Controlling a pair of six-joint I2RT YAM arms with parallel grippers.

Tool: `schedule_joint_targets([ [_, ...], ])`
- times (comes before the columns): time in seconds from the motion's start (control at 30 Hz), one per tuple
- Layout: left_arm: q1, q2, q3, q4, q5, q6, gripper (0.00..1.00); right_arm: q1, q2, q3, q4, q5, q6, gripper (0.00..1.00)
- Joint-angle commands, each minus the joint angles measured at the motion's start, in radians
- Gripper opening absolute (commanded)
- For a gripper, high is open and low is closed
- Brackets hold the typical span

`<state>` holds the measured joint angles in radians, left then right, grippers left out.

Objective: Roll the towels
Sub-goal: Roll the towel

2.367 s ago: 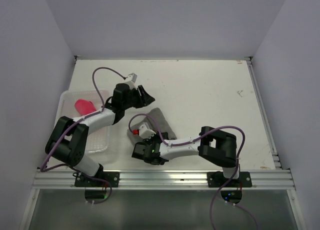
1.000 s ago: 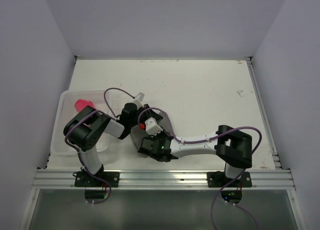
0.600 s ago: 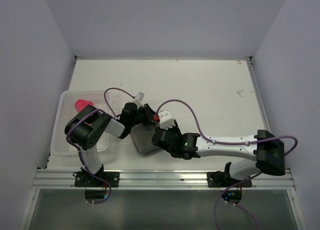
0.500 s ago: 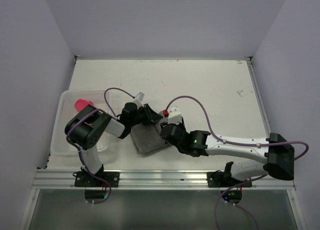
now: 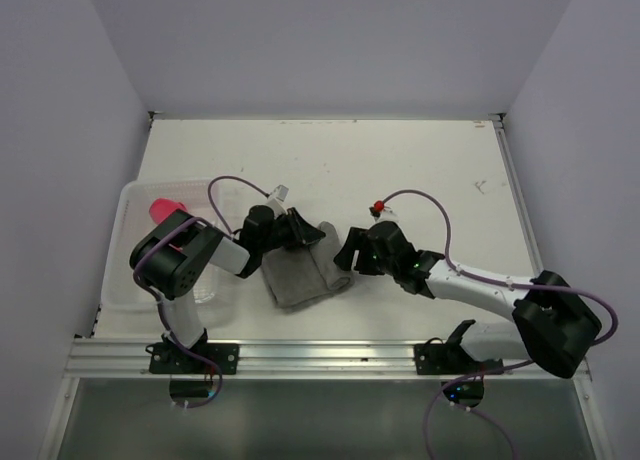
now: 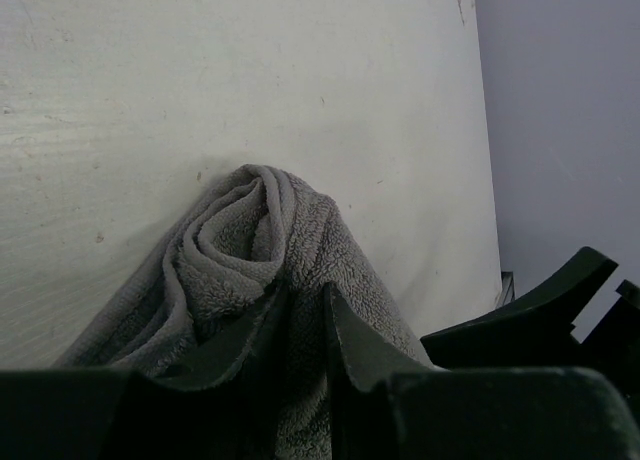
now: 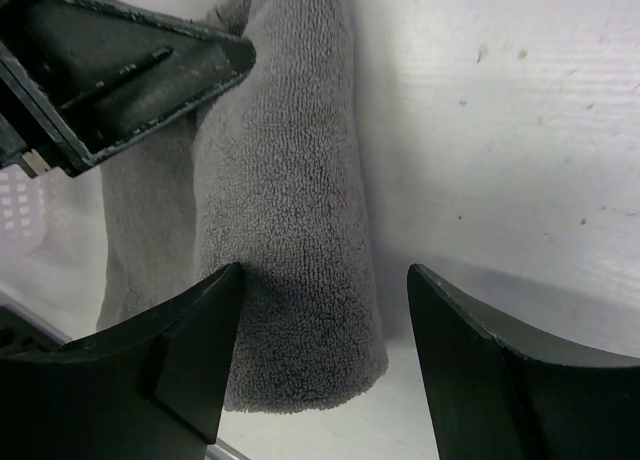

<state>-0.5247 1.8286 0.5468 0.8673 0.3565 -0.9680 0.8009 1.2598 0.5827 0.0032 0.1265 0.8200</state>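
Left end effector [image 6: 305, 305] pinches the grey towel [image 6: 250, 240]; right end effector [image 7: 325, 272] gapes empty beside it, so the roll may uncurl.

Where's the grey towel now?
In the top view the grey towel lies left of centre, between the white basket and the right gripper, pinched by the left gripper.

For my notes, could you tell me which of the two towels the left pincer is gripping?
The grey towel, partly rolled on the table; the pink-red towel lies apart in the white basket.
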Motion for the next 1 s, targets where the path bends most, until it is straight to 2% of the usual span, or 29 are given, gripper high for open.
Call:
schedule_joint_targets([
  [0.0,0.005,0.064,-0.061,-0.275,-0.099,0.066,0.25,-0.006,0.029,-0.043,0.170,-0.152,0.077,0.70],
  [0.17,0.006,0.057,-0.061,-0.278,-0.100,0.068,0.25,-0.006,0.084,-0.076,0.213,-0.186,0.077,0.71],
  [0.27,0.008,0.048,-0.062,-0.284,-0.102,0.069,0.25,-0.006,0.096,-0.098,0.237,-0.203,0.074,0.67],
  [0.53,0.022,-0.008,-0.013,-0.369,-0.132,0.101,0.25,-0.005,0.105,-0.126,0.284,-0.229,0.030,0.27],
  [0.63,0.057,-0.041,0.042,-0.444,-0.143,0.130,0.26,-0.003,0.095,-0.126,0.258,-0.212,-0.022,0.19],
  [0.7,0.096,-0.069,0.091,-0.497,-0.146,0.144,0.27,0.001,0.082,-0.126,0.225,-0.193,-0.048,0.09],
  [0.73,0.109,-0.089,0.106,-0.516,-0.151,0.158,0.27,0.003,0.076,-0.127,0.206,-0.177,-0.071,0.01],
  [0.83,0.152,-0.121,0.183,-0.597,-0.181,0.193,0.29,0.017,0.055,-0.121,0.167,-0.142,-0.116,0.00],
  [0.97,0.178,-0.187,0.271,-0.686,-0.214,0.232,0.31,0.061,0.021,-0.104,0.080,-0.015,-0.159,0.00],
])
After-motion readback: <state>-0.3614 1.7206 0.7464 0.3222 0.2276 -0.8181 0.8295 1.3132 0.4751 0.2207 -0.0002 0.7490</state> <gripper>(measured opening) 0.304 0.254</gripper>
